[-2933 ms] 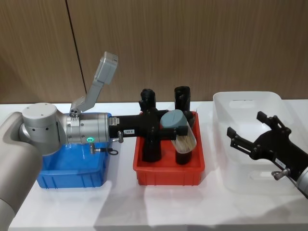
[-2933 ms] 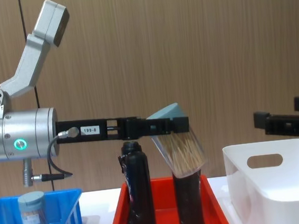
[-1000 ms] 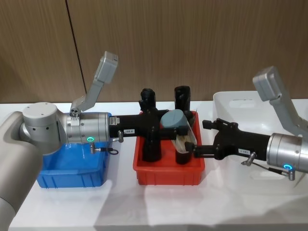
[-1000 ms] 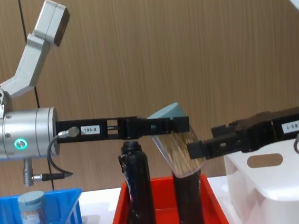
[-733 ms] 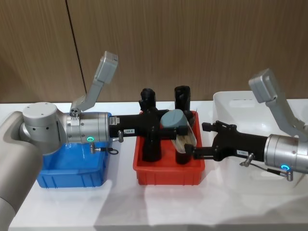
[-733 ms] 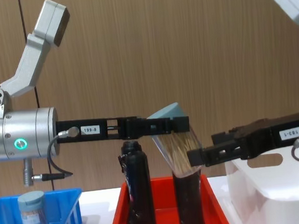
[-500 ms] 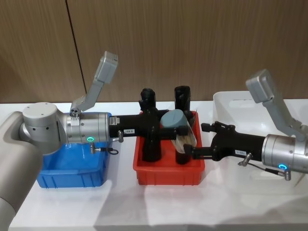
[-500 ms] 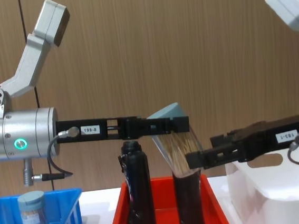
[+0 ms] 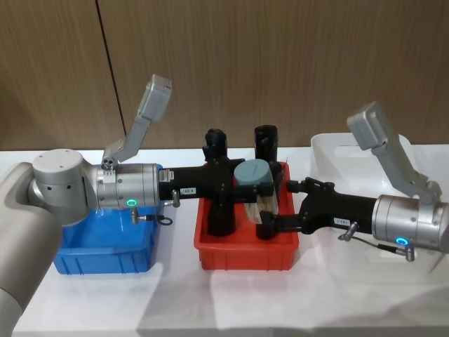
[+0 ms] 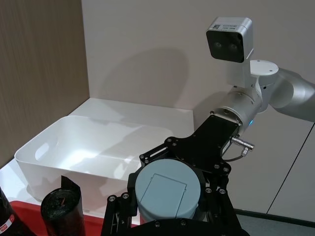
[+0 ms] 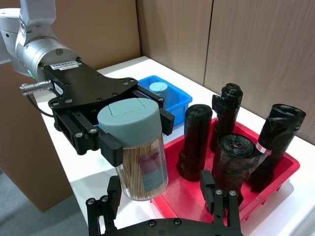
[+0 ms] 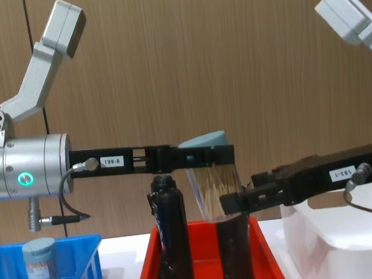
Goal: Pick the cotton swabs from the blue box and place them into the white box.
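Observation:
A clear jar of cotton swabs [image 9: 252,173] with a grey-blue lid hangs nearly upright over the red tray, with my left gripper [image 9: 251,182] shut on it just under the lid. The same jar [image 12: 213,180] shows from the side, and the left gripper [image 12: 207,154] clamps its top. My right gripper [image 12: 235,202] is at the jar's lower half, open. In the right wrist view its fingers [image 11: 113,195] stand wide on either side of the jar [image 11: 140,160]. A second jar [image 12: 40,267] stands in the blue box [image 12: 78,255]. The white box [image 9: 330,144] is at the right.
The red tray [image 9: 245,256] between the two boxes holds several tall black bottles [image 12: 172,246], right under and behind the held jar. My right arm spans the near wall of the white box [image 12: 328,244].
My right gripper has moved left from over the white box to the jar's lower half. The jar has swung from tilted to nearly upright. The left arm has stayed put.

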Controlling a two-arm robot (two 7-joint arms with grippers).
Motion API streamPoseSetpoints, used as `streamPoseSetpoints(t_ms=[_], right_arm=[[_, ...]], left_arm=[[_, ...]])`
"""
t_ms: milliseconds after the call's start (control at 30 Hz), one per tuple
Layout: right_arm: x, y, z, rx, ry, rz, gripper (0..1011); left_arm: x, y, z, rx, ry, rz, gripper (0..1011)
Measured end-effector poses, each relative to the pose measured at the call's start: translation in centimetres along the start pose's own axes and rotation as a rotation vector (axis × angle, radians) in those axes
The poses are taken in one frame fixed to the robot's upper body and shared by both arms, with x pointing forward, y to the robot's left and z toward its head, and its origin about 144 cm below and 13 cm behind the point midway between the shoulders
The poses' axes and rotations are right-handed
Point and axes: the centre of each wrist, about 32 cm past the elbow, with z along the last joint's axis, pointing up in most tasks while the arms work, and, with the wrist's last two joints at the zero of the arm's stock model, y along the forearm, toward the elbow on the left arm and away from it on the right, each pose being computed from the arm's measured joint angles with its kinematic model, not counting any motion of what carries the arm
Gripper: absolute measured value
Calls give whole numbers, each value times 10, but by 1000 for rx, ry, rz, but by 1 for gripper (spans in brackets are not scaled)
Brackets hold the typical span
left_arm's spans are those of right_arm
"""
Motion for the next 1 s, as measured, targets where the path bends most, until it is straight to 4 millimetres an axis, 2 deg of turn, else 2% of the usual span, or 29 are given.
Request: streamPoseSetpoints(t_ms=[1000], right_arm=[[0, 6, 8, 43, 35, 72, 1004]], left_arm=[[0, 0, 0, 1, 1, -4, 665]])
